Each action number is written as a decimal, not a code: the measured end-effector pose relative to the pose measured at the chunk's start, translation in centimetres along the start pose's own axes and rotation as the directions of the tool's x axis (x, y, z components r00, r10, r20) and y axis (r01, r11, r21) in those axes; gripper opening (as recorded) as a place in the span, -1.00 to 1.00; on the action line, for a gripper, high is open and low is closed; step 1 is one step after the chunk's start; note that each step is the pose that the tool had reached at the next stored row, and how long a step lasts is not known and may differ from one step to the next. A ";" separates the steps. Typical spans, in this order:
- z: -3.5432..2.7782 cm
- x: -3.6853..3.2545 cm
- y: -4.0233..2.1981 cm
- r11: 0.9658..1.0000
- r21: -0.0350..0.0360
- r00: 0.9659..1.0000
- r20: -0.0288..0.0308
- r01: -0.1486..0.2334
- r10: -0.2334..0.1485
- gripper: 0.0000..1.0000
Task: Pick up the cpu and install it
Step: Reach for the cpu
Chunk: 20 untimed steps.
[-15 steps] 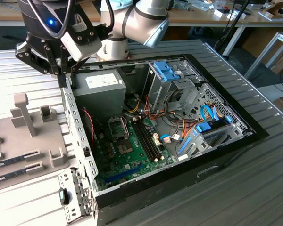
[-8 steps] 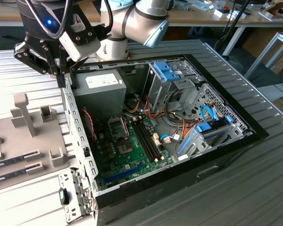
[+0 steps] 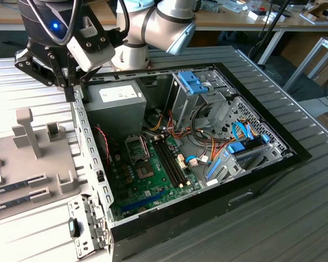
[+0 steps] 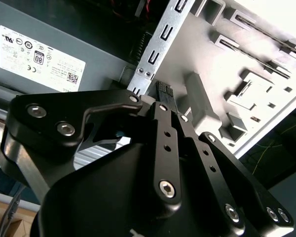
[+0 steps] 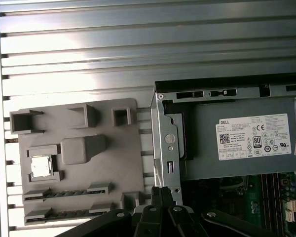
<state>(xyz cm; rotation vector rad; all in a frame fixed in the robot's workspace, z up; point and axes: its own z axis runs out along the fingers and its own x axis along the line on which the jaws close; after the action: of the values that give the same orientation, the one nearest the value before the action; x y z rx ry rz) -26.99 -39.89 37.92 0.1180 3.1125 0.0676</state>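
first wrist view: cpu (image 5: pixel 41 166) lies flat, silver top up, in a square pocket of the grey fixture tray (image 5: pixel 124 160), well apart from the gripper (image 5: pixel 161 190). gripper jaws are closed together with nothing between them, above the pc case (image 5: pixel 165 143) at its metal edge. inside the case, the power supply (image 5: pixel 202 153) carries a white label (image 5: pixel 254 138) with small print, round marks and a barcode.
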 end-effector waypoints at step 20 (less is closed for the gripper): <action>0.06 0.39 -0.03 1.000 0.000 1.000 0.000 0.000 0.000 -0.79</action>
<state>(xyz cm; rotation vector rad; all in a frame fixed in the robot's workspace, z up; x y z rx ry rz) -27.38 -39.89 37.84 0.1179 3.1125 0.0676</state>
